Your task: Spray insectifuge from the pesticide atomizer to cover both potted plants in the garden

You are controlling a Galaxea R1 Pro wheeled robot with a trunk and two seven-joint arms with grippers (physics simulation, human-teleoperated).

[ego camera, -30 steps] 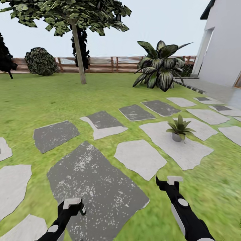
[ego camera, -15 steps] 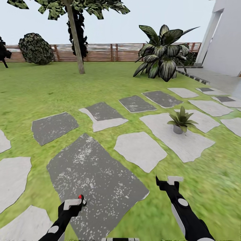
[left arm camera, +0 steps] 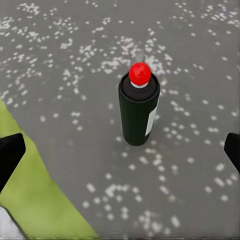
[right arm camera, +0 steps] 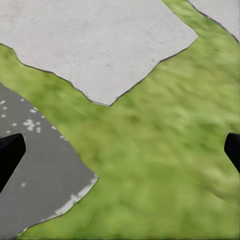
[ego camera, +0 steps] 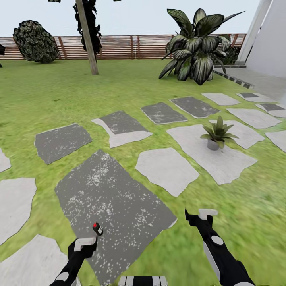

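Atomizer newly revealed as head view tipped down, upright near dark speckled stepping stone's near edge, just ahead of spread, empty left gripper; right gripper likewise parted over lawn; potted plant well beyond; grasp judged next.

Count taken over the garden. Pesticide atomizer: one, standing on a dark speckled stone. Potted plants of the small rosette kind: one in sight. Large striped broad-leaved shrub: one. Rounded dark bush by the fence: one. Tree trunks: one in full sight, with a dark one behind it. Wooden fence: one run across the back. Robot arms: two, being the left claw and the right claw. Stepping stones: more than a dozen, dark grey and pale mixed; exact total cannot be fixed, several being cut by the edges.
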